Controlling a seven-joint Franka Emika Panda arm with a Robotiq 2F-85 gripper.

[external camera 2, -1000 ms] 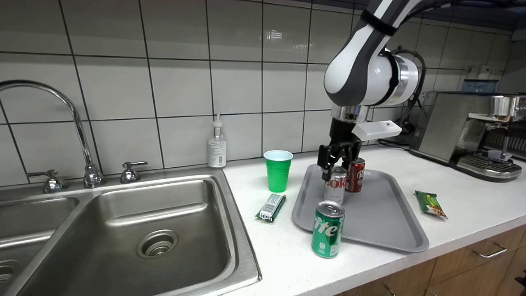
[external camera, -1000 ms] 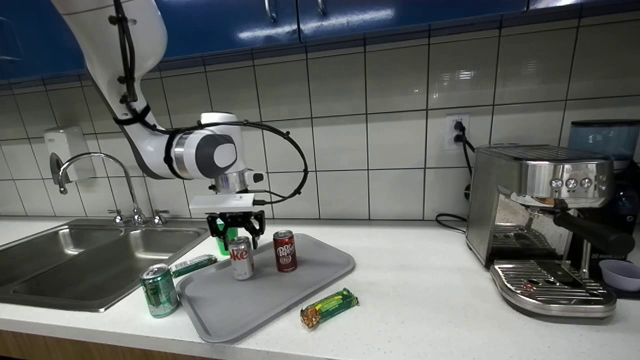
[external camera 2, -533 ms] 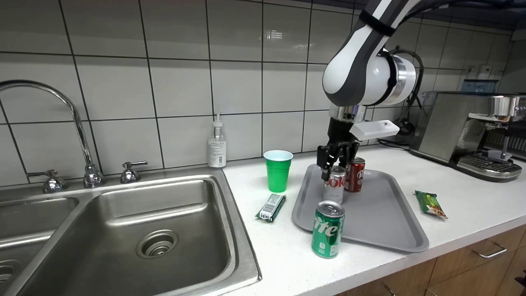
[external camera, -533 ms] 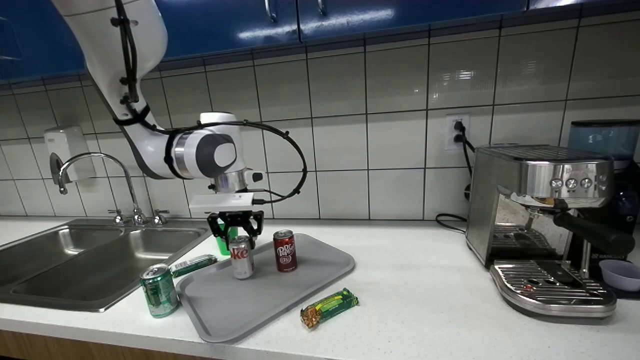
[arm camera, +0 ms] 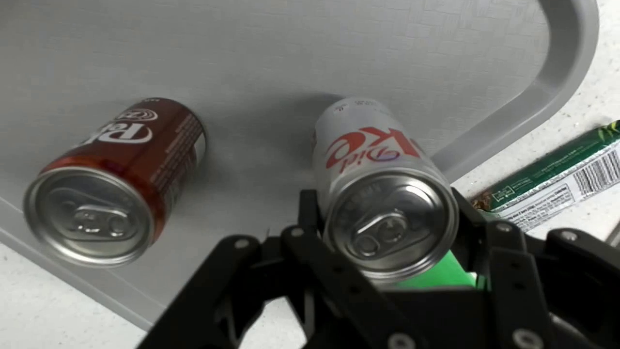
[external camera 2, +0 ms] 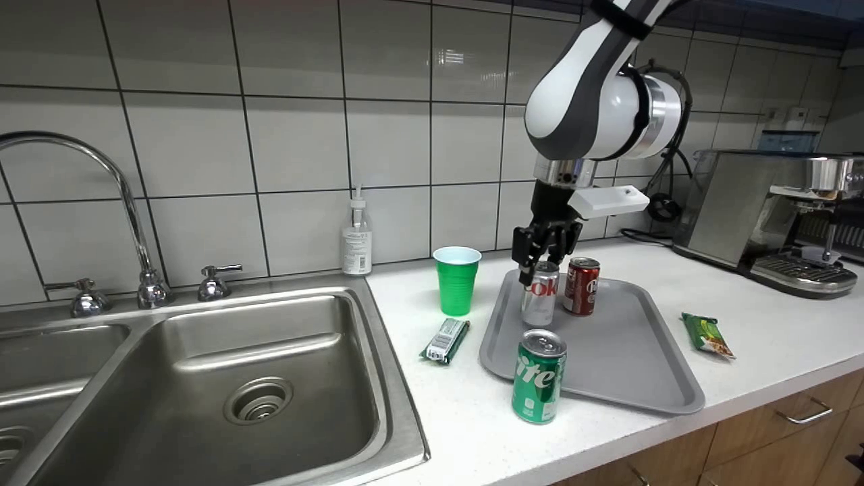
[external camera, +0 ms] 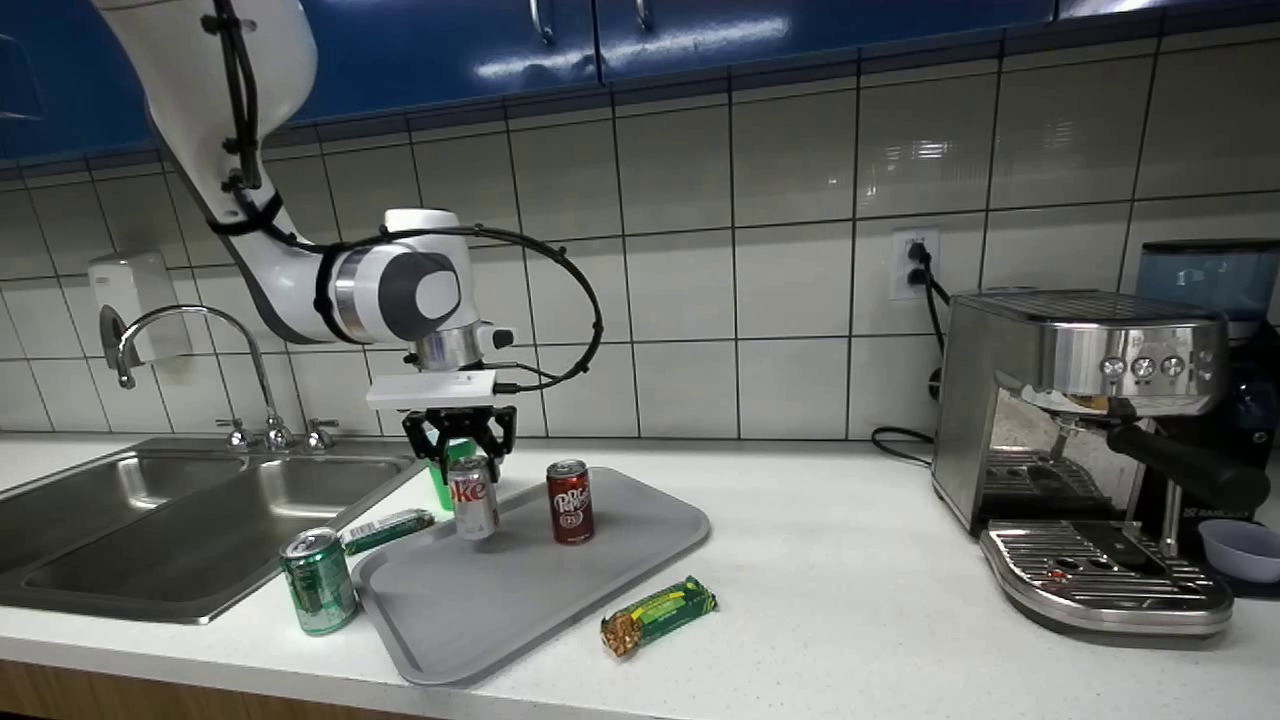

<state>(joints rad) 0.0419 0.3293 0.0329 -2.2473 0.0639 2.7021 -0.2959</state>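
Kitchen with sink (external camera 2: 317, 398), coffee machine (external camera: 1090, 365).

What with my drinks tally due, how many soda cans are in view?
3: the Diet Coke can held by the gripper over the gray tray, the Dr Pepper can standing on that tray, and the green can on the counter beside it.

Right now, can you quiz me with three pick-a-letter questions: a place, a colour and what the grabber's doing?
1. Where's the Dr Pepper can? A) sink B) tray C) coffee machine
2. Outside, what colour is the cup? A) red B) yellow C) green
3. What is the gripper doing? A) gripping the Diet Coke can B) gripping the Sprite can C) hanging open

1 B: both exterior views show it there.
2 C: its outer wall is green.
3 A: the wrist view shows that can between its jaws.
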